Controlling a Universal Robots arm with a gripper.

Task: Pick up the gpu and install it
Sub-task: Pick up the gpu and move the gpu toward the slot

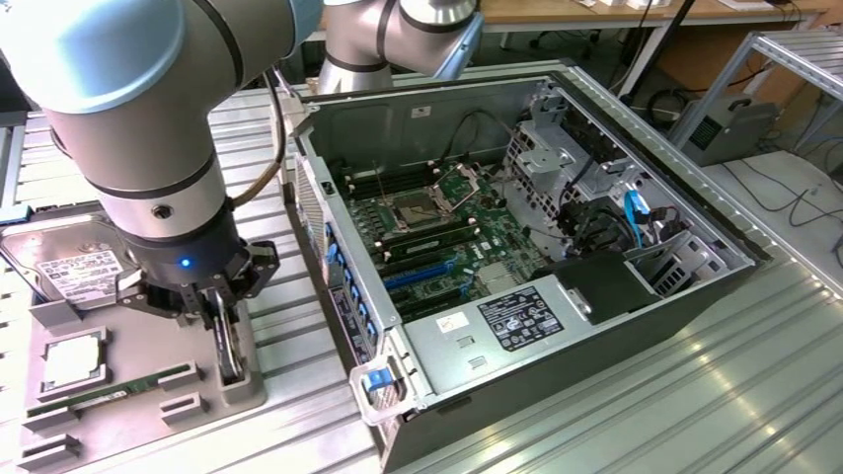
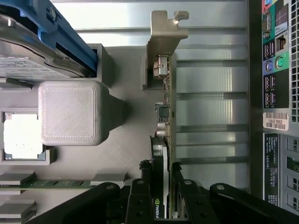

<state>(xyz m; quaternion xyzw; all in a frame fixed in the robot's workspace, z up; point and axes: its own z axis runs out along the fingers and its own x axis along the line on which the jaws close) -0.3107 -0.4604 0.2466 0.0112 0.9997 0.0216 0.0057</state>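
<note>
The gpu (image 1: pixel 233 357) stands on edge in a slot of the grey parts tray (image 1: pixel 244 395), at the exterior view's left, beside the open computer case. In the wrist view the gpu (image 2: pixel 170 116) is edge-on, with its silver end bracket (image 2: pixel 163 42) at the far end and the black shroud between the fingers. My gripper (image 1: pixel 221 334) is lowered straight over the card. In the wrist view the gripper (image 2: pixel 162 182) has one black finger (image 2: pixel 140 191) against each face of the card, shut on it. The card rests in its holder.
The open computer case (image 1: pixel 685 296) lies on its side with the motherboard and blue slots (image 1: pixel 421 272) exposed; its rear port panel (image 2: pixel 275 70) is close to the gpu. On the tray sit a hard drive (image 1: pixel 79 267), a CPU (image 1: pixel 73 360) and a green memory stick (image 1: pixel 113 390).
</note>
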